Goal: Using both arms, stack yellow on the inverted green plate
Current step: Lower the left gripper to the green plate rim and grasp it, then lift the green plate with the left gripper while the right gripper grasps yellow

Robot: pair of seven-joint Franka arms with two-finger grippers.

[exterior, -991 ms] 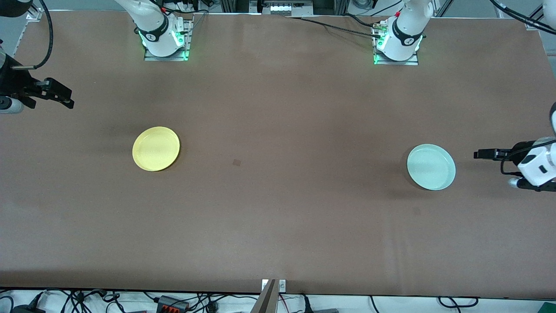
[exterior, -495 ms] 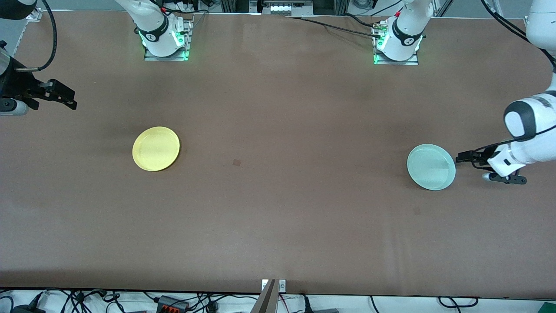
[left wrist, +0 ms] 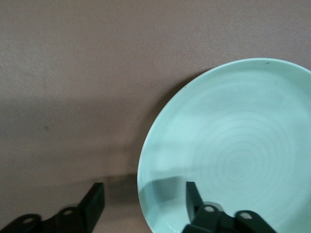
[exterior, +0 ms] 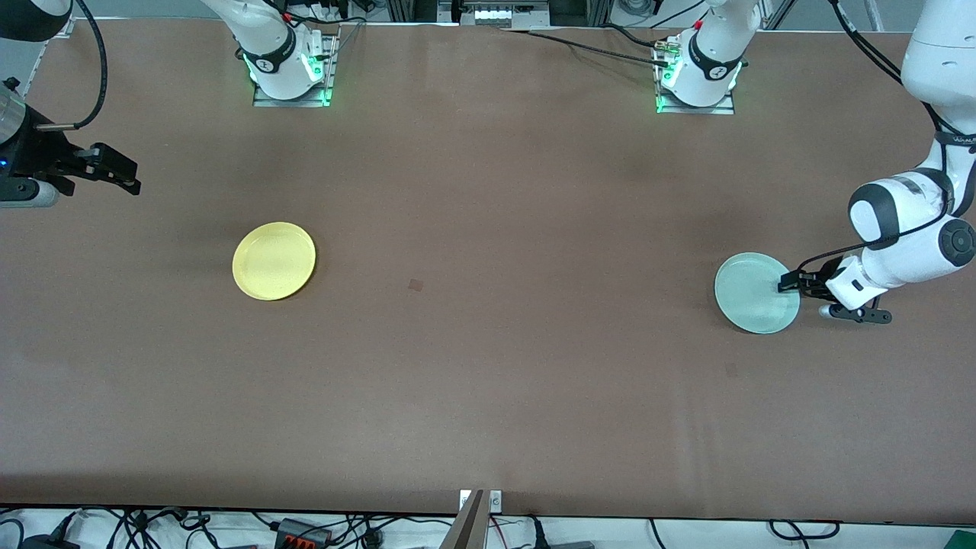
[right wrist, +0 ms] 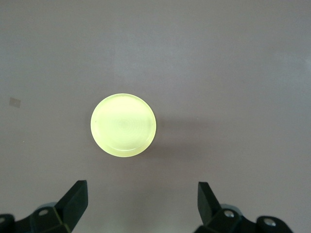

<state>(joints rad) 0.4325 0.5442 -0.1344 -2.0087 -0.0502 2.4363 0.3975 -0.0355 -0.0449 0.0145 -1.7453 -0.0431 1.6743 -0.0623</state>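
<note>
The pale mint-green plate [exterior: 756, 293] lies rim up on the brown table near the left arm's end; it fills much of the left wrist view [left wrist: 233, 145]. My left gripper [exterior: 785, 285] is open and low at the plate's edge, one finger over the plate's inside, the other over bare table outside the rim. The yellow plate [exterior: 274, 261] lies rim up toward the right arm's end and shows whole in the right wrist view [right wrist: 123, 124]. My right gripper [exterior: 130, 181] is open and empty, up in the air over the table's edge at the right arm's end, apart from the yellow plate.
The brown table [exterior: 488, 366] carries only the two plates. The arm bases [exterior: 290, 69] stand along the table's edge farthest from the front camera. A small dark mark [exterior: 415, 285] lies between the plates. Cables hang below the nearest edge.
My left gripper has come in from the table's end and down to the green plate's rim, now straddling it. My right gripper has drifted slightly toward the yellow plate. The plates have not moved.
</note>
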